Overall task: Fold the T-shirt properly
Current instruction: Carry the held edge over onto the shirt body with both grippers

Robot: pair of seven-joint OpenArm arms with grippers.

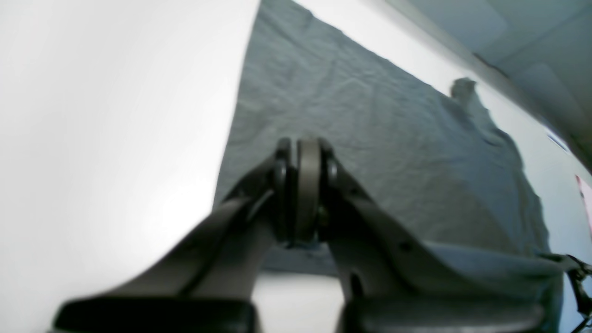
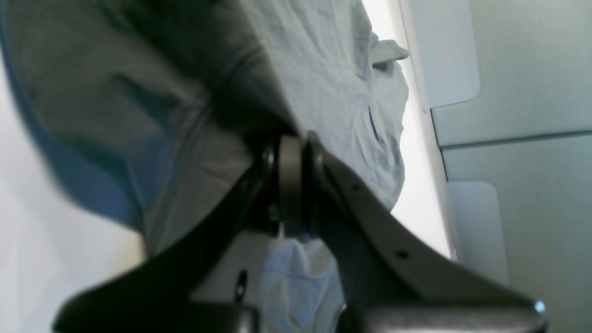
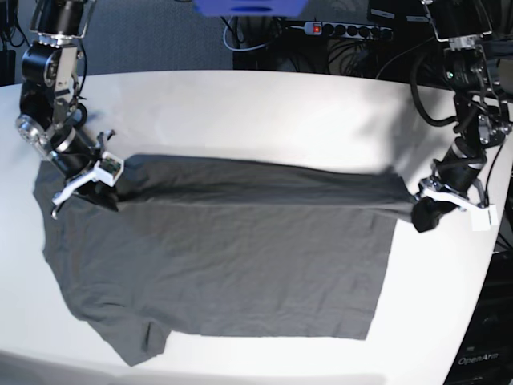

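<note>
The dark grey T-shirt point(image 3: 240, 265) lies spread across the white table point(image 3: 264, 112), its far edge pulled into a taut band between my two grippers. At the right end of that band my left gripper point(image 3: 422, 215) is shut on a bunched corner. In the left wrist view its pads point(image 1: 307, 185) are pressed together on the T-shirt point(image 1: 370, 138), and fabric hangs below them. At the left end my right gripper point(image 3: 108, 183) is shut on the T-shirt near a sleeve. The right wrist view shows its pads point(image 2: 290, 180) closed, with the T-shirt point(image 2: 323, 69) draped over and under them.
One sleeve point(image 3: 136, 341) sticks out at the front left, close to the table's near edge. A power strip point(image 3: 345, 30) and cables lie behind the table. The table's right edge runs just beyond my left gripper.
</note>
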